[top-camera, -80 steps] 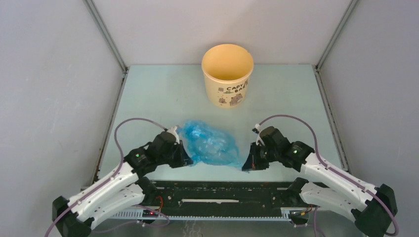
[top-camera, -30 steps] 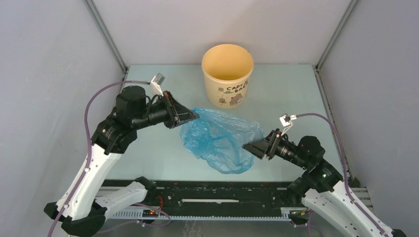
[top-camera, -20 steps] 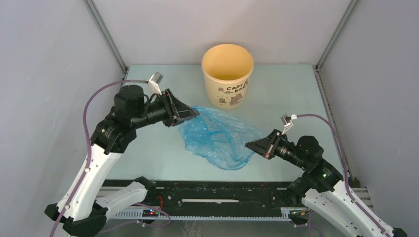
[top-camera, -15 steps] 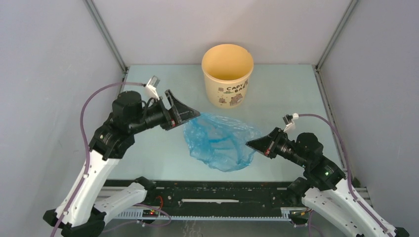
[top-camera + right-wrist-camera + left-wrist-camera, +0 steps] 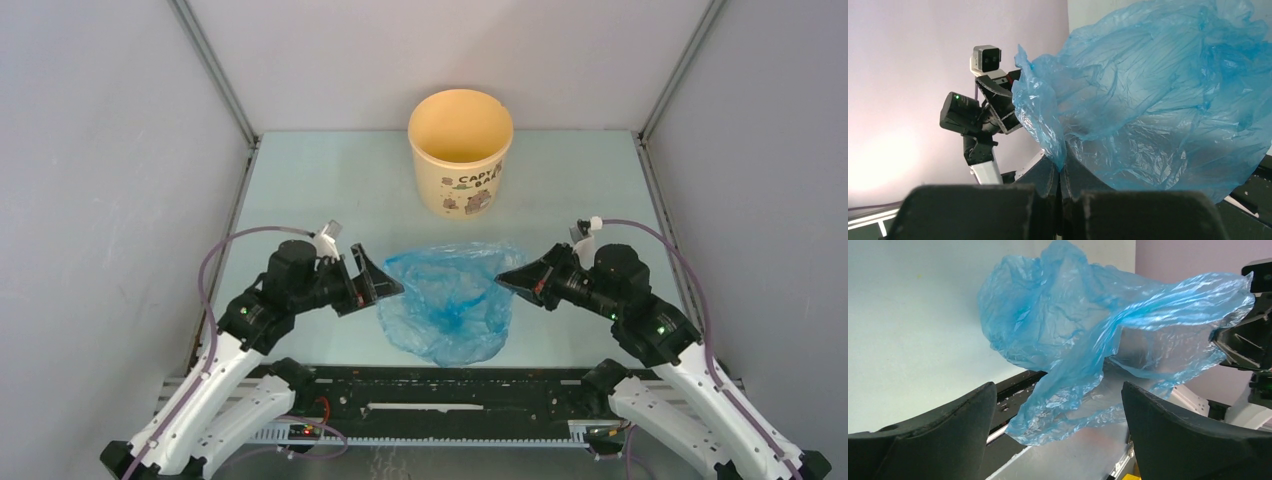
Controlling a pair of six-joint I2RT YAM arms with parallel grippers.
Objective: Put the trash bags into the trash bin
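The light-blue translucent trash bag (image 5: 450, 300) hangs lifted near the table's front middle, its film spreading wide in the right wrist view (image 5: 1158, 100) and the left wrist view (image 5: 1083, 335). My right gripper (image 5: 506, 280) is shut on the bag's right edge, the film pinched between its fingertips (image 5: 1060, 172). My left gripper (image 5: 385, 285) stands open just left of the bag, the film hanging beyond its spread fingers (image 5: 1158, 435) and not between them. The pale yellow trash bin (image 5: 461, 152) with dark lettering stands upright at the back middle, apart from both grippers.
Grey walls close the table on the left, right and back. A black rail (image 5: 450, 395) with wiring runs along the near edge between the arm bases. Purple cables loop off both arms.
My left gripper let go of the bag, opened, and swung down and toward the near edge. My right gripper shut on the bag's right edge and lifted it up and back.
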